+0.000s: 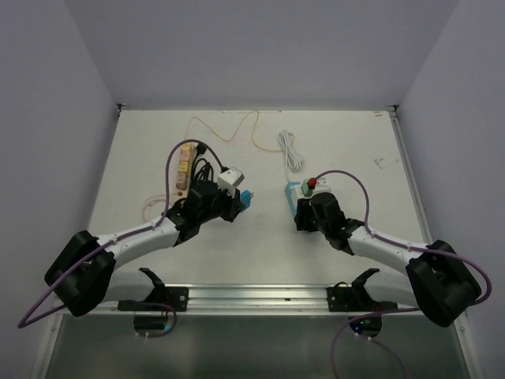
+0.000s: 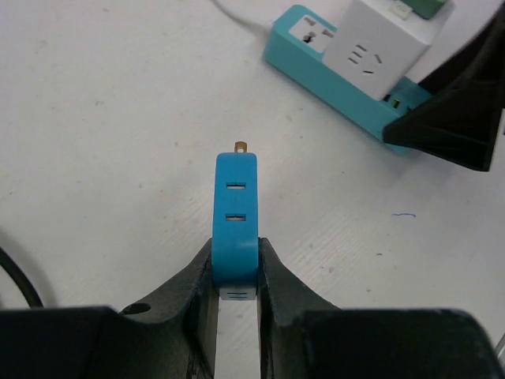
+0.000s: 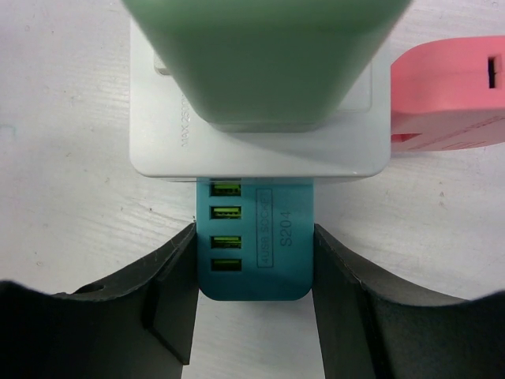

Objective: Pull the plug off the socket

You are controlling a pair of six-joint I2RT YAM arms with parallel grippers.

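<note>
While right gripper (image 3: 254,272) clamps teal socket (image 3: 288,237), left gripper (image 2: 235,264) pinches blue plug (image 2: 236,201), unplugged.

Bare table (image 1: 267,219) is lying open between blue plug (image 1: 246,199) and teal socket strip (image 1: 289,197); white adapter (image 1: 230,180) is sitting on the strip and black cables (image 1: 203,168) are crowding behind the left gripper.

Blue plug (image 2: 236,213) with brass prong (image 2: 241,146); socket (image 3: 288,260) teal, four lime-green ports (image 3: 226,213). White adapter (image 3: 158,150), pale green block (image 3: 268,55), red plug (image 3: 446,95). Fingers (image 2: 185,296) black, arms (image 1: 142,237) white, cables (image 1: 347,175) purple, table (image 2: 95,158) white with faint speckle.
</note>
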